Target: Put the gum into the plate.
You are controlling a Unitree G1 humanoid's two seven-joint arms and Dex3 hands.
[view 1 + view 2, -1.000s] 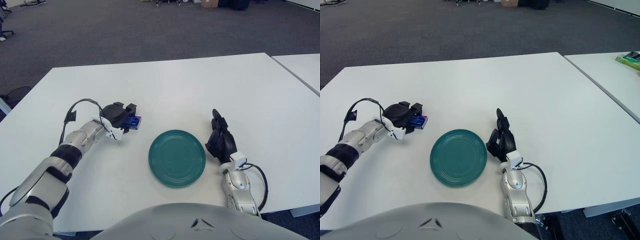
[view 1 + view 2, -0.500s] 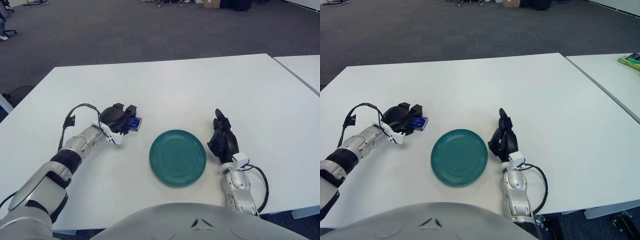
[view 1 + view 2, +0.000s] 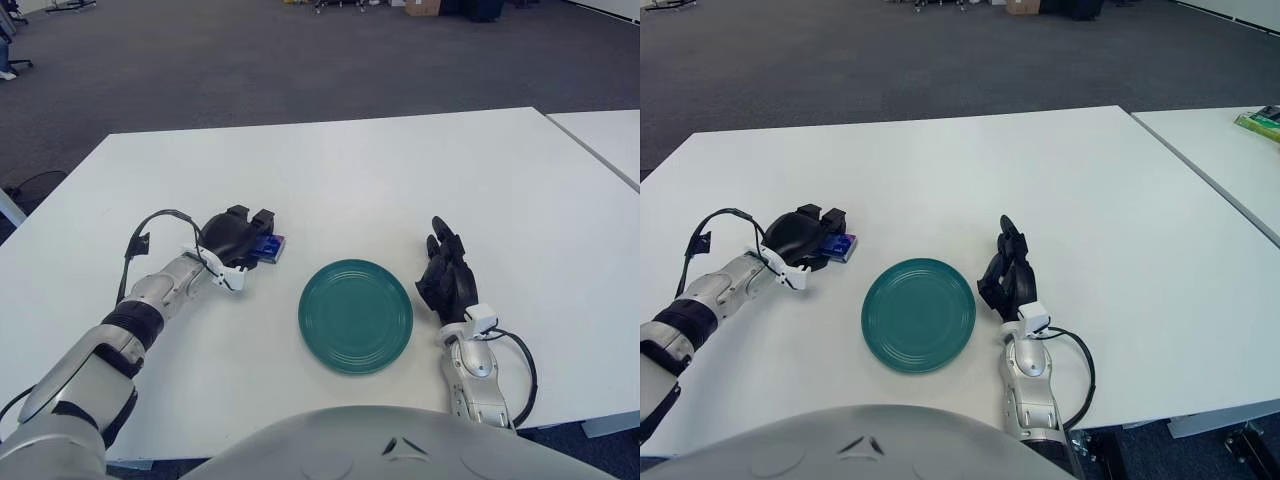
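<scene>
**Left hand holds gum beside the plate, almost unmoved**

Since a second ago the left hand (image 3: 236,238) has shifted only slightly, its forearm lying a little lower and flatter along the table (image 3: 330,170); over the last half second it shows almost no change. The right hand (image 3: 446,278) has edged a touch toward the robot and otherwise looks the same.

The left hand sits on the left side of the white table, its dark fingers curled around the gum (image 3: 266,246), a small blue pack whose end pokes out toward the plate (image 3: 355,316). Any print on the pack is too small to read. The gum is near the plate's upper left rim but apart from it, not over it.

The teal plate lies near the table's front edge, between the two hands. It has nothing on it.

The right hand shows just right of the plate, fingers relaxed and pointing away from the robot, holding nothing. A black cable loops from its wrist.

The right eye view alone shows, on the second white table to the right, a green packet (image 3: 1262,122) at the picture's edge; its writing cannot be read. The left eye view alone shows chair bases on the grey carpet at far left.
</scene>
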